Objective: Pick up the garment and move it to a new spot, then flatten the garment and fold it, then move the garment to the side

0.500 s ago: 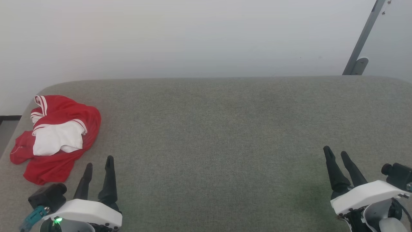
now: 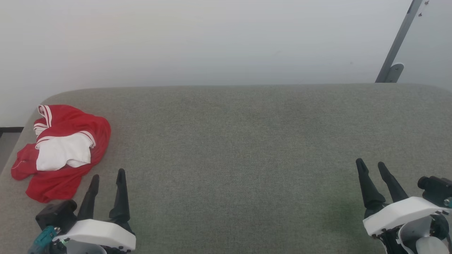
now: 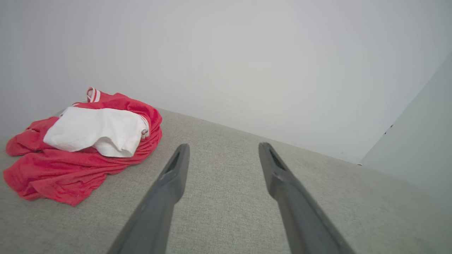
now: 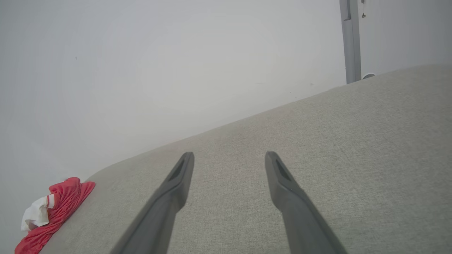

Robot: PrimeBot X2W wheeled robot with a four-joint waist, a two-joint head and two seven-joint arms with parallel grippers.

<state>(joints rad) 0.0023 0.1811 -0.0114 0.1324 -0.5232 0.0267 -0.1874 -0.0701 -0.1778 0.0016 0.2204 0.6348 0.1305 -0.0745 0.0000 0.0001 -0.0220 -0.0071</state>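
The garment lies crumpled near the left edge of the grey-green padded surface: red cloth with a white sleeve on top and striped trim showing. My left gripper stands open at the lower left, just right of and nearer than the heap, touching nothing. In the left wrist view the garment sits left of my open left gripper. At the lower right my right gripper is open and empty. The right wrist view has the open right gripper and the garment far off at lower left.
A white wall rises behind the padded surface. A grey metal post leans at the back right. The surface's left edge runs close beside the garment, with dark floor beyond.
Both grippers have shifted slightly: the left one a little higher in the head view, the right one a touch to the right. The garment lies as before.
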